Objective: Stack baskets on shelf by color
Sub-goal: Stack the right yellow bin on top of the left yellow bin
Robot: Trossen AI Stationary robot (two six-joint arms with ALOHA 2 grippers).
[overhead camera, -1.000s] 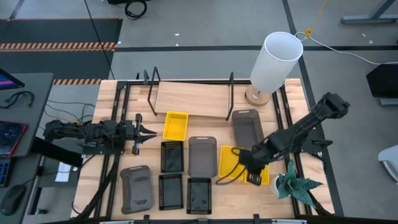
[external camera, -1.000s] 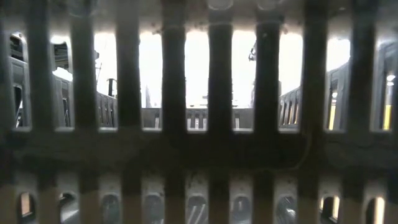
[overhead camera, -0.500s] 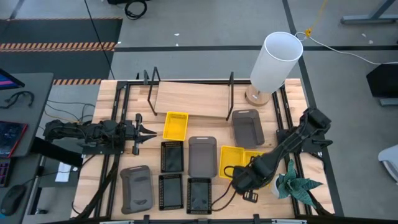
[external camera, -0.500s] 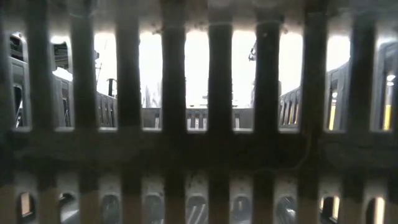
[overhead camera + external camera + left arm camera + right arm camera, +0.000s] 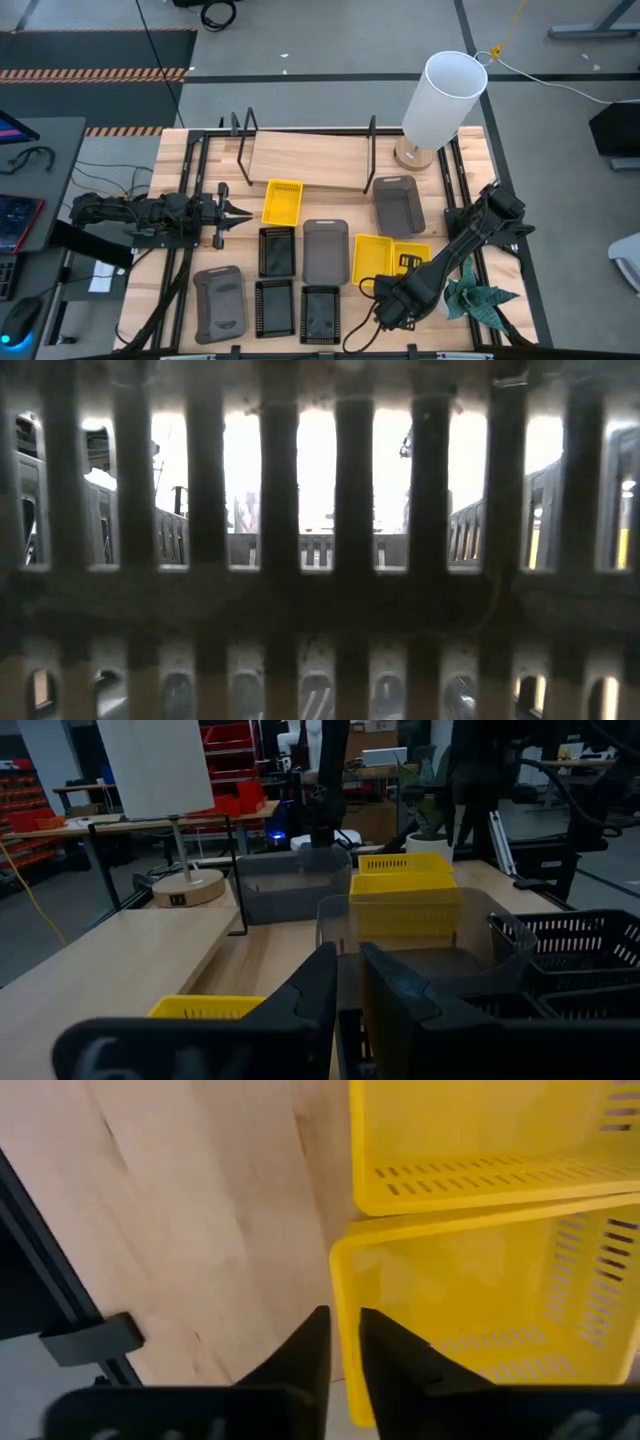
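Note:
The shelf (image 5: 305,160) is a light wooden board with black wire ends at the table's far side. One yellow basket (image 5: 283,200) lies on the table just in front of the shelf. Two more yellow baskets (image 5: 372,258) (image 5: 412,250) lie side by side right of centre. Black mesh baskets (image 5: 277,250) and dark grey baskets (image 5: 325,250) lie around the centre. My right gripper (image 5: 392,300) is slightly open over the near side of the yellow pair. In the right wrist view its fingers (image 5: 345,1345) stand at a corner of one yellow basket (image 5: 480,1310). My left gripper (image 5: 235,212) is slightly open and empty, left of the single yellow basket. My right gripper stands at the corner rim (image 5: 340,1280) of a yellow basket that rests flat on the table. I cannot tell whether the fingers touch it.
A lamp with a white shade (image 5: 445,95) stands at the far right, and a potted plant (image 5: 470,295) at the near right. More baskets lie near the front edge: dark grey (image 5: 219,303), black mesh (image 5: 273,307) (image 5: 320,312). A basket wall fills the low view (image 5: 320,540).
My right gripper has gone from above the two yellow baskets toward the table's near edge, so both baskets now show. The baskets lie where they were.

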